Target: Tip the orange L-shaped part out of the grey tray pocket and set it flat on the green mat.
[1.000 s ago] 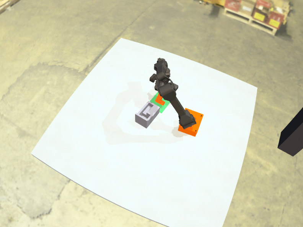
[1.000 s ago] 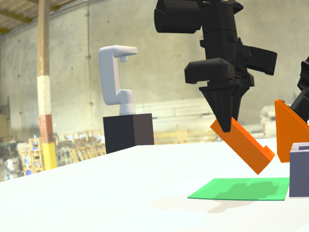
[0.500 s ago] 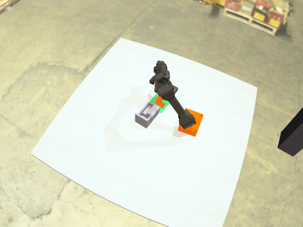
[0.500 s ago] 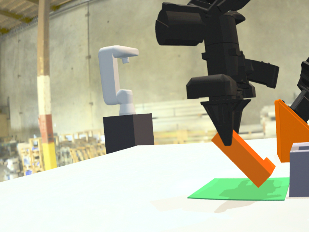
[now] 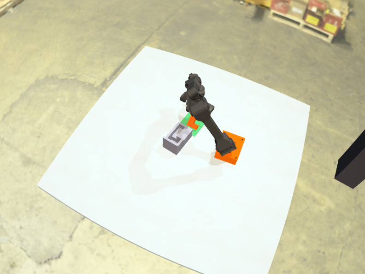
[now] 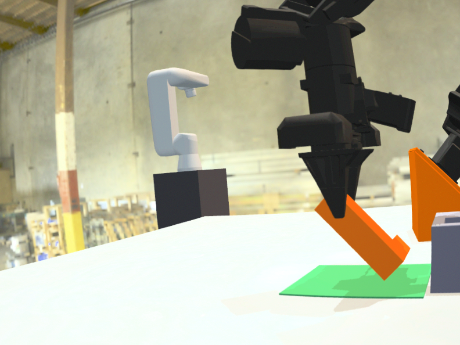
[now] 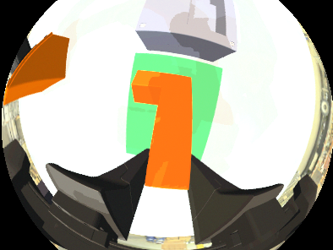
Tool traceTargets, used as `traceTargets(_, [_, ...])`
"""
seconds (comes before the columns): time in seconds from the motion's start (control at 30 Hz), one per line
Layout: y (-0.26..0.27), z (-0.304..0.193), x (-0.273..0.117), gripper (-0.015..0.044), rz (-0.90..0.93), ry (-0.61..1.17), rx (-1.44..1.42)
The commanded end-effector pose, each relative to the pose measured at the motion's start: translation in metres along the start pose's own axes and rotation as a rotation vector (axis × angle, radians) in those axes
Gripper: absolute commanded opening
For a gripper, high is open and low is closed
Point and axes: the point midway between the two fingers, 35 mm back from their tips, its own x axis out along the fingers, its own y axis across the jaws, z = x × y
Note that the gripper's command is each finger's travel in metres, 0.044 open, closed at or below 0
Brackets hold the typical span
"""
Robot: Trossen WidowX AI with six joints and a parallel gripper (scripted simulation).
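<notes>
The orange L-shaped part point(image 5: 193, 123) point(image 6: 366, 239) point(image 7: 173, 131) is out of the tray and hangs steeply tilted over the green mat point(image 5: 199, 130) point(image 6: 308, 284) point(image 7: 204, 101). Its L-shaped end points down toward the mat's tray side; its straight end is up. My gripper point(image 6: 343, 208) point(image 7: 169, 173) is shut on that raised straight end, one finger on each side. The low corner is at or just above the mat; contact is not clear. The grey tray point(image 5: 170, 146) point(image 6: 445, 256) point(image 7: 182, 44) stands beside the mat, its pocket empty in the top view. The arm hides my fingertips there.
The arm's orange base block point(image 5: 240, 144) point(image 6: 427, 208) point(image 7: 51, 63) stands on the white table point(image 5: 147, 221), on the other side of the arm from the tray. A white robot point(image 6: 160, 111) on a dark pedestal point(image 6: 178, 196) stands beyond the table.
</notes>
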Motion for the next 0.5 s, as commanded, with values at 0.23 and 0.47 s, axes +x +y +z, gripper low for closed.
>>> traceTargets(0.23, [0.000,0.000,0.000,0.0236,0.000,0.000,0.000])
traceTargets(0.47, [-0.003,-0.002,-0.063,0.0400,-0.002,0.002,0.005])
